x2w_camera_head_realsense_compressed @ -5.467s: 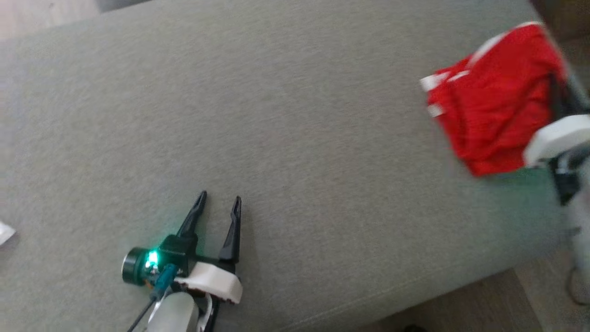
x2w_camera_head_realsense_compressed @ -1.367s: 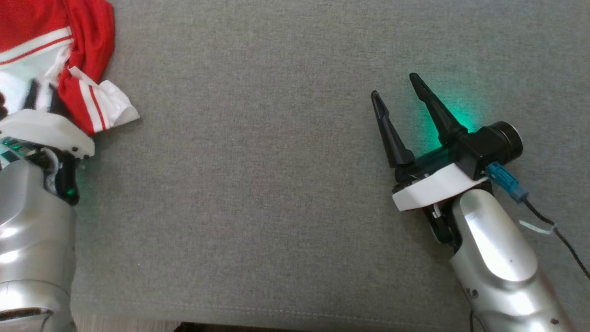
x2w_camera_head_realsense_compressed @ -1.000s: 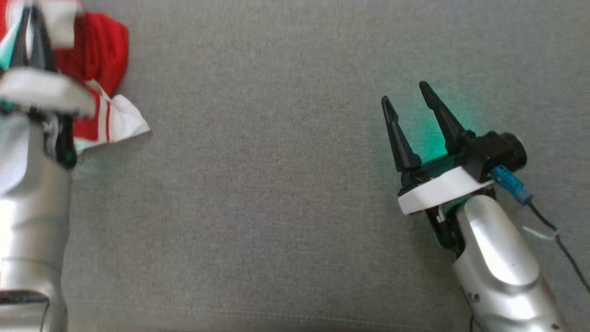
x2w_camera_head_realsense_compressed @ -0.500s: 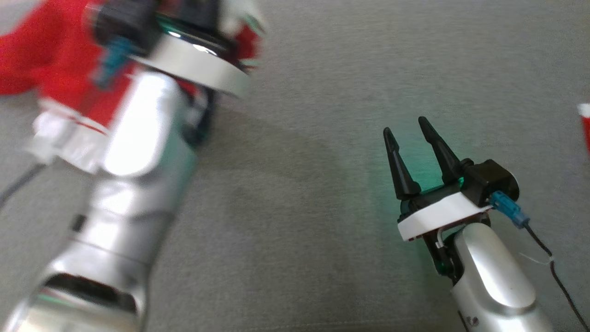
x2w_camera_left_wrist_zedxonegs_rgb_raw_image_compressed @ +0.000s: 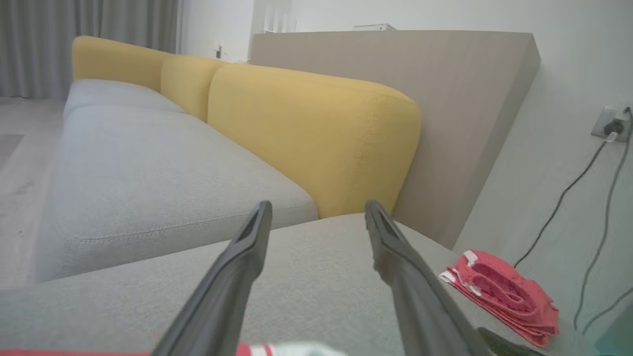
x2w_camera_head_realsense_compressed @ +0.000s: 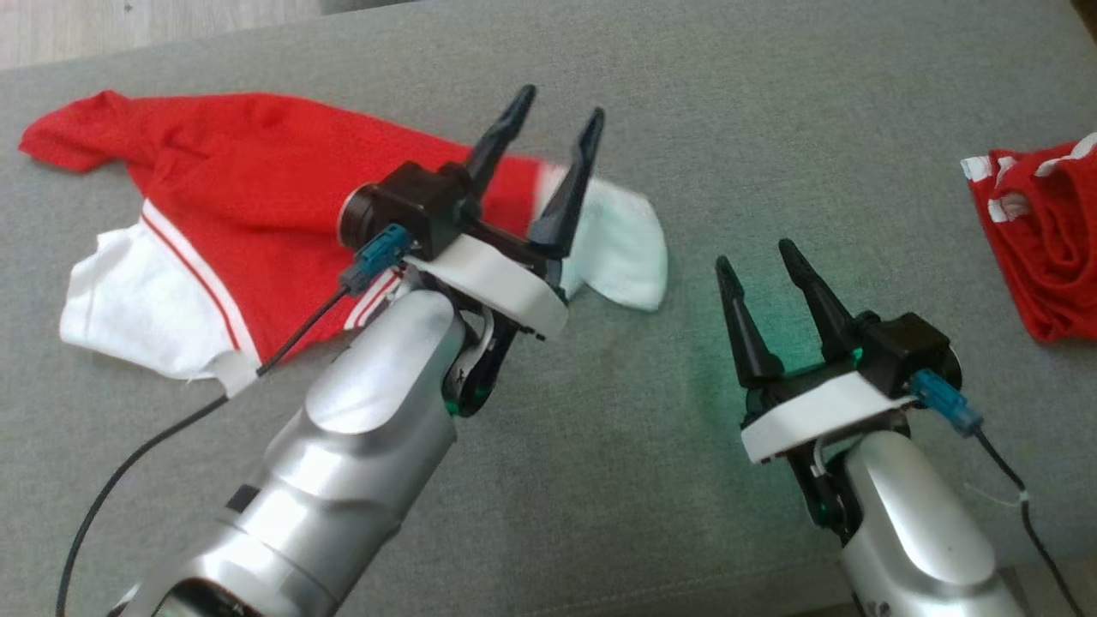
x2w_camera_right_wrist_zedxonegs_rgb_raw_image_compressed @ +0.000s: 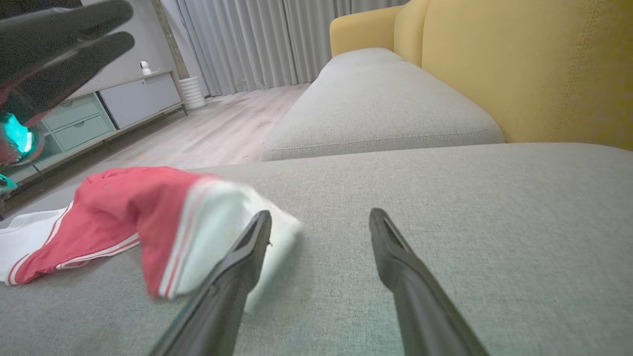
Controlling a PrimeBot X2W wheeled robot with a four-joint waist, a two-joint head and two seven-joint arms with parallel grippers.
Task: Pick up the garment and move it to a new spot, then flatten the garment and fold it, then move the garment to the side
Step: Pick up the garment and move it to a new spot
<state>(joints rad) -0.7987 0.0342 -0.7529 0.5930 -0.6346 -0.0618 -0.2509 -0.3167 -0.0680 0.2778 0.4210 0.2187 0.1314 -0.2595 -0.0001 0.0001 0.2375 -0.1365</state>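
Freshly dropped, garment (x2w_camera_head_realsense_compressed: pixel 231 188) lies spread under left jaws, wide like right jaws.

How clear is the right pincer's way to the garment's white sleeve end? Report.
Probably yes. The right pincer is open and empty; the white sleeve end lies just left of it, bare cushion between. The left pincer, open above the garment, might crowd it.
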